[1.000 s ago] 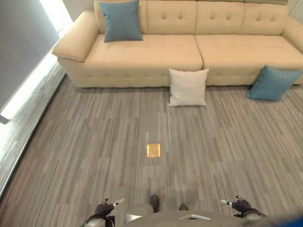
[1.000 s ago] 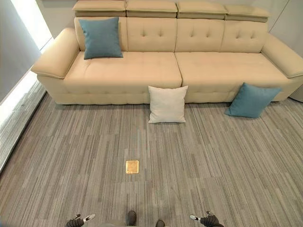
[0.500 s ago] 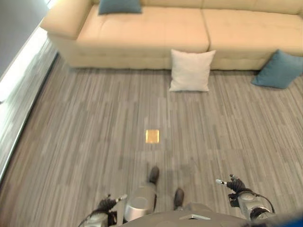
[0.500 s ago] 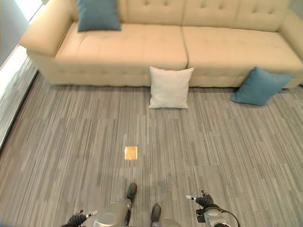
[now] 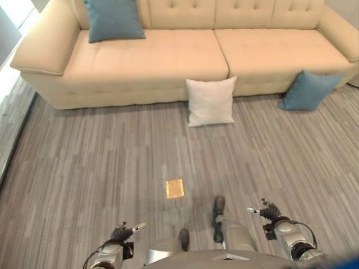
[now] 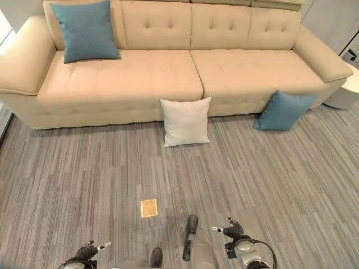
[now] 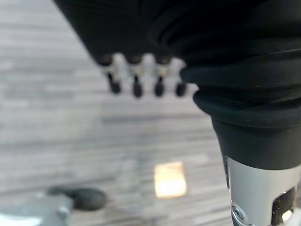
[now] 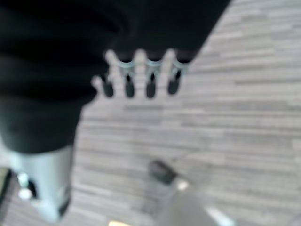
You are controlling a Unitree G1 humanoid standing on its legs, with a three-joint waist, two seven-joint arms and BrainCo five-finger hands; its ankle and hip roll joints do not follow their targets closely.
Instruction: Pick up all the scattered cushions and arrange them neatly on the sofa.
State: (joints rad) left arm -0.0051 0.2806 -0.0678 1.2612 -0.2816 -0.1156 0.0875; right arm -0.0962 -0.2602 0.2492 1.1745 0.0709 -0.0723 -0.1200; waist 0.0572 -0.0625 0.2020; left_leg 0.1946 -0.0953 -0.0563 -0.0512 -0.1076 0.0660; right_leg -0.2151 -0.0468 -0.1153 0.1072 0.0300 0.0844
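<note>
Current step, as judged from the scene: approach to the nearest loose cushion; nothing is grasped yet.

The white cushion (image 6: 185,121) stands on the floor (image 6: 269,179), leaning against the front of the sofa (image 6: 168,73) near the seam between its two seats; a blue cushion (image 6: 282,110) leans against the sofa front further to the robot's right; a second blue cushion (image 6: 84,30) is already upright against the backrest at the left end.

For a clean pick, close the distance squarely on the white cushion, then take it at opposite edges with both hands; it is soft and likely to sag if pinched at one corner.

The left hand (image 5: 122,232) hangs low near the body, fingers relaxed and apart, empty; the right hand (image 5: 268,211) likewise, fingers spread, touching nothing; both are well apart from every cushion.
</note>
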